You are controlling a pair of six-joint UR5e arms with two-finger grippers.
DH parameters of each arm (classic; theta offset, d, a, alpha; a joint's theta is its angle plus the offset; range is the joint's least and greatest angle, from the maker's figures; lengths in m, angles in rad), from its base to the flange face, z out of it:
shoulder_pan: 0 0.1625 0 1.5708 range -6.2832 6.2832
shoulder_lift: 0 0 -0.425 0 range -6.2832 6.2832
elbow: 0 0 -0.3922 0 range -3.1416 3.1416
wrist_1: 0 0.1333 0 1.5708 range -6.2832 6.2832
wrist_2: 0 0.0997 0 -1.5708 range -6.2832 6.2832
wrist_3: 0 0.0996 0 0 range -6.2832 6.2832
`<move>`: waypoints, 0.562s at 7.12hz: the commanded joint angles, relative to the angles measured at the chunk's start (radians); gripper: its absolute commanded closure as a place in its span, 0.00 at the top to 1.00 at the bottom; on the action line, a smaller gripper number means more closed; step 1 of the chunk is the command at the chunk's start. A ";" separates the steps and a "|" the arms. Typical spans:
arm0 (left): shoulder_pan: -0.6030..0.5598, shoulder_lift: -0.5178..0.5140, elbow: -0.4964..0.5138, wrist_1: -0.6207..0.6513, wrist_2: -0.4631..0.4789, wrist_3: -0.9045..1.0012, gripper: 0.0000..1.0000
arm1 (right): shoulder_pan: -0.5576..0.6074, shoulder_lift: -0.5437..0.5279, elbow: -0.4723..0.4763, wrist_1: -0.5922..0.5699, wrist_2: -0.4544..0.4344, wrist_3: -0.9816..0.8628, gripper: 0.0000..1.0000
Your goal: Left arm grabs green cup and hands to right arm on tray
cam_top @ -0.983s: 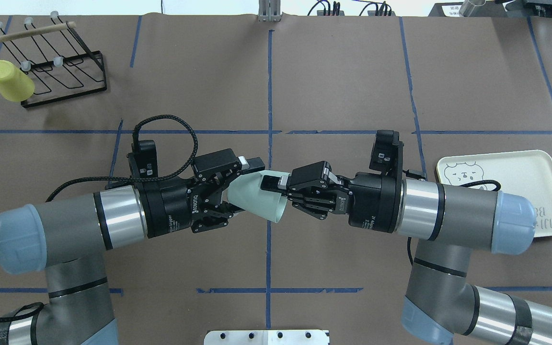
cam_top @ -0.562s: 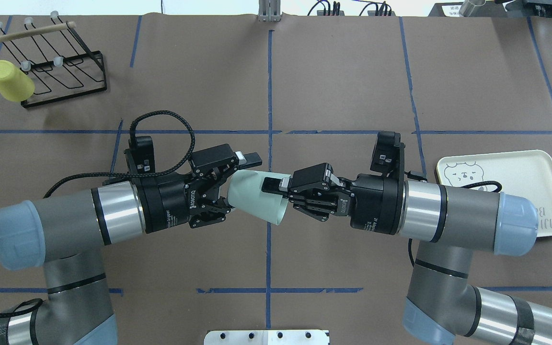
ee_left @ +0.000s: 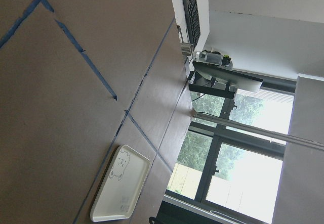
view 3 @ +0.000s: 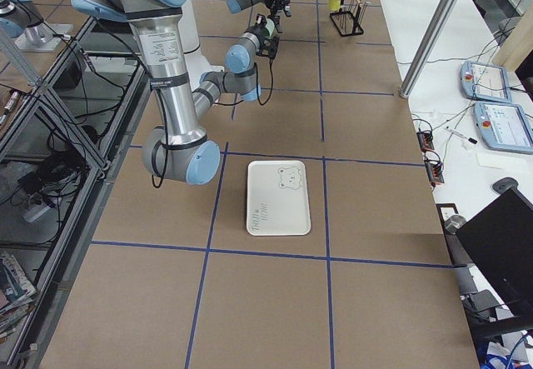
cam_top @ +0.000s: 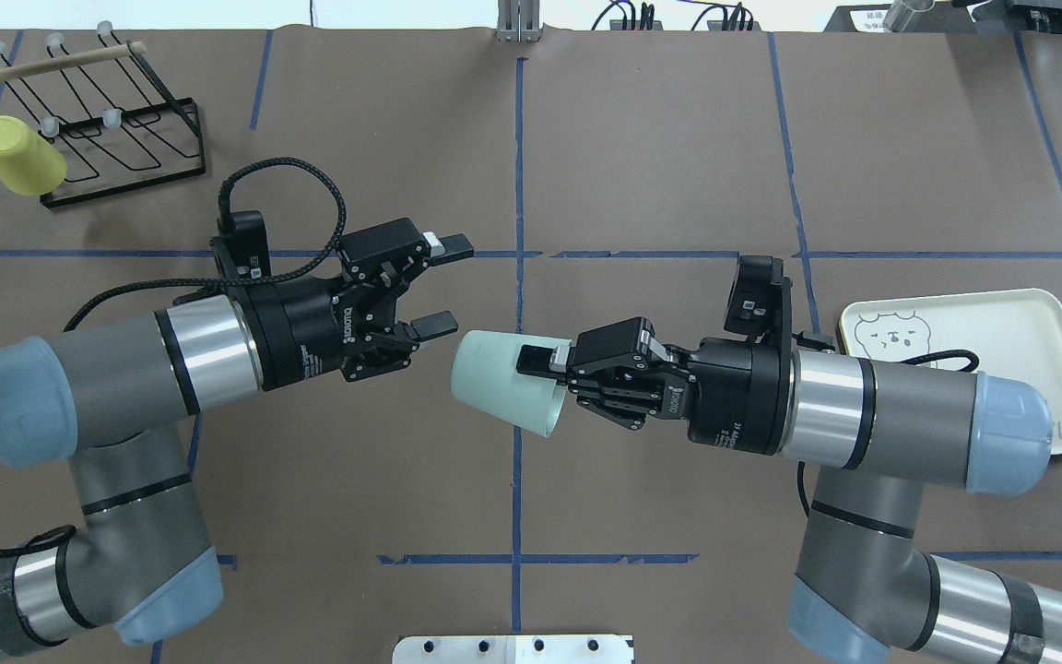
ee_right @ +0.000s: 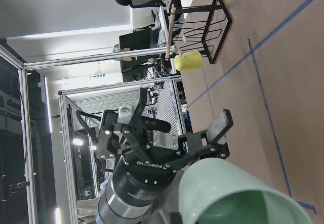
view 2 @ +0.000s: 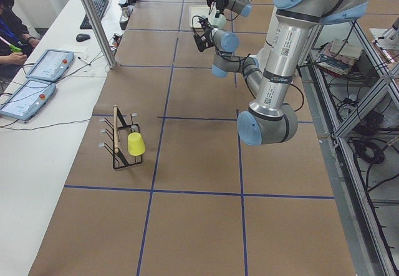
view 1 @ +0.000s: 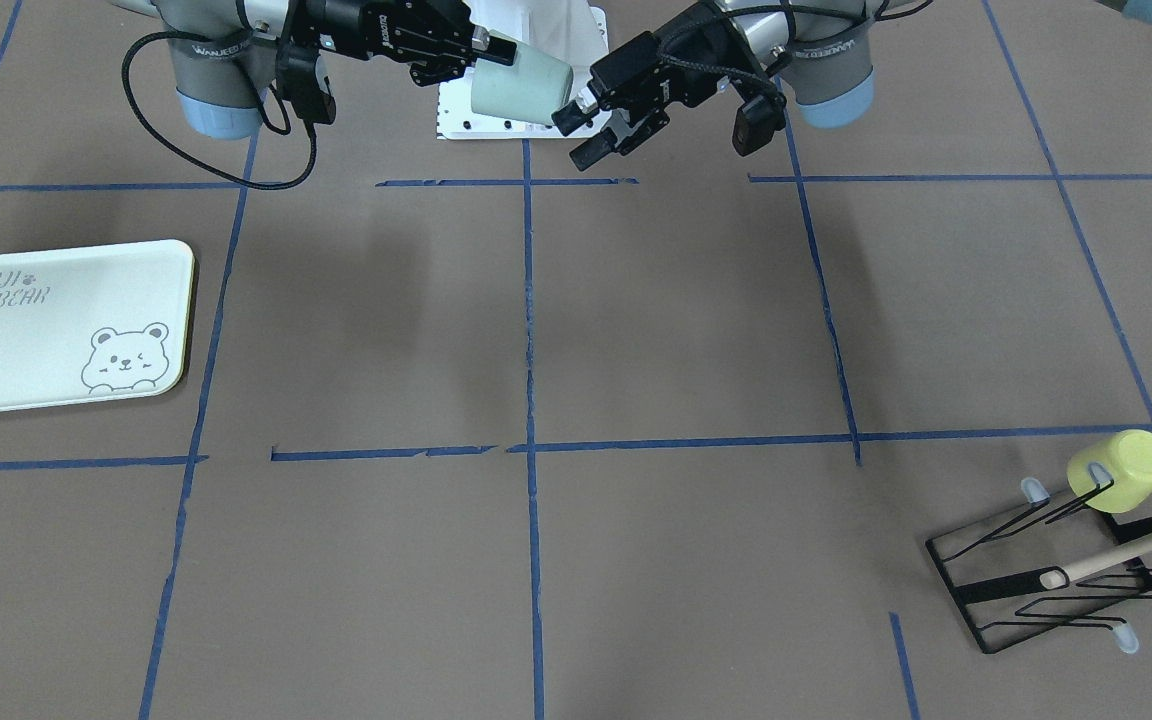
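The green cup (cam_top: 494,383) is gripped at its rim by the right pincer (cam_top: 538,376), above the middle of the worktop (cam_top: 660,138) and well apart from the tray (cam_top: 1029,332). The left pincer (cam_top: 450,284), now spread wide, has been drawn back from the cup.

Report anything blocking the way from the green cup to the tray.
Nothing visible does. The right tool holds the green cup above the table; no object lies between the cup and the tray. The left tool is open, clear of the cup.
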 commanded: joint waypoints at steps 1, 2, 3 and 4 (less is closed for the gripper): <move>-0.078 0.001 0.095 0.031 -0.004 0.013 1.00 | 0.039 -0.020 0.001 -0.083 0.039 -0.005 0.00; -0.092 -0.001 0.094 0.142 -0.021 0.106 1.00 | 0.127 -0.005 0.004 -0.245 0.178 -0.007 0.00; -0.145 -0.001 0.084 0.290 -0.140 0.230 1.00 | 0.222 0.015 0.005 -0.402 0.302 -0.034 0.00; -0.229 0.005 0.076 0.418 -0.285 0.332 1.00 | 0.289 0.029 0.007 -0.552 0.391 -0.112 0.00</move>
